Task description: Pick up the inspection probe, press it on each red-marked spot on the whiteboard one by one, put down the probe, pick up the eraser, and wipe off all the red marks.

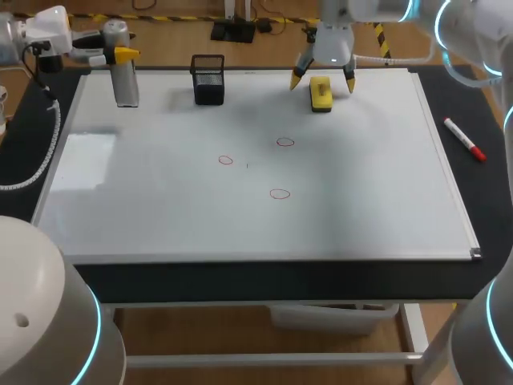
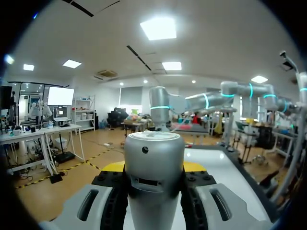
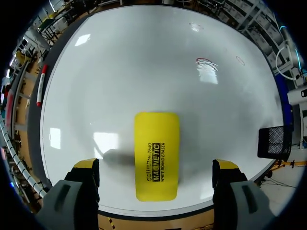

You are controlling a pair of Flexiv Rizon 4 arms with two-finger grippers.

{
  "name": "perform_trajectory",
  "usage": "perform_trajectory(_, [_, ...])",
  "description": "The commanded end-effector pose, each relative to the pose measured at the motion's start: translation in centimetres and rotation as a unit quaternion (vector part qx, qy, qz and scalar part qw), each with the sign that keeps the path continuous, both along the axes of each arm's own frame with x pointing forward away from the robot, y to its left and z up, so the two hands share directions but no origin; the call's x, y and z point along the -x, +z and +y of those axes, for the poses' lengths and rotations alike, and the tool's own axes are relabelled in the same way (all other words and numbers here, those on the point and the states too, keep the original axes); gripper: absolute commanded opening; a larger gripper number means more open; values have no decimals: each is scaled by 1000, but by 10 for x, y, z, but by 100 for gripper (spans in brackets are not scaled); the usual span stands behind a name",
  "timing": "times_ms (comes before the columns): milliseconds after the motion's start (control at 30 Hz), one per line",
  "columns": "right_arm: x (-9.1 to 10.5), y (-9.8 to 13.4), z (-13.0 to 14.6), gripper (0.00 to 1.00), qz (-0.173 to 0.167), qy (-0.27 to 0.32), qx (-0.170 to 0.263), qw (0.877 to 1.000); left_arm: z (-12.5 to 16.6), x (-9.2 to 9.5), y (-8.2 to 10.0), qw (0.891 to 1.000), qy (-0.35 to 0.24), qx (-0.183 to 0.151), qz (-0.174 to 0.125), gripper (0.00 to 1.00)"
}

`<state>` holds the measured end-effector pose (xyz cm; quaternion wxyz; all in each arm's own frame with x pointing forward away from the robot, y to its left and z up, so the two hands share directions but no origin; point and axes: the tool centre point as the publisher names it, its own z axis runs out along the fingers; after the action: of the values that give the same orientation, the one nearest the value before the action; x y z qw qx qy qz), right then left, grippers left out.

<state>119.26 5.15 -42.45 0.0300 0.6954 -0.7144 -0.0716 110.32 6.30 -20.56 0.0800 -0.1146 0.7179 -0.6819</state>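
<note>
The whiteboard point(image 1: 361, 216) is smooth and glossy, throwing back pale glare. Near its far edge the eraser point(image 1: 321, 93) looks like smooth yellow plastic, and the pen holder point(image 1: 208, 79) is black wire mesh. At its far left corner the inspection probe point(image 1: 124, 76) has a satin, silvery metallic skin. The table point(image 1: 240, 277) around it is matt black.

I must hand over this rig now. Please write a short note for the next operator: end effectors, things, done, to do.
Left end effector: shut on the inspection probe, upright, at the whiteboard's far left corner.
Right end effector: open, astride the eraser, not gripping.
Three red marks unwiped, mid-board.
Done: probe picked up; pressing cannot be told.
To do: put probe down, grip eraser, wipe.
</note>
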Motion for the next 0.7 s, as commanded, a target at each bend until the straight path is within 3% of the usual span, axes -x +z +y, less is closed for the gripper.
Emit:
perform_trajectory(33, [-9,-1,1,100,8,3,6,1000,-1,1,1,1000,2,0,-1,0])
perform_trajectory(233, [-9,-1,1,100,10,6,12,1000,-1,1,1,1000,2,0,-1,0])
perform_trajectory(267, [-9,-1,1,62,10,7,12,1000,-1,1,1,1000,2,0,-1,0])
perform_trajectory(333, [-9,-2,1,25,10,9,12,1000,-1,1,1,1000,2,0,-1,0])
perform_trajectory(367, [-9,-2,1,0,9,11,12,1000,-1,1,1,1000,2,0,-1,0])
perform_trajectory(700, [-4,0,-1,0,5,13,12,1000,-1,1,1,1000,2,0,-1,0])
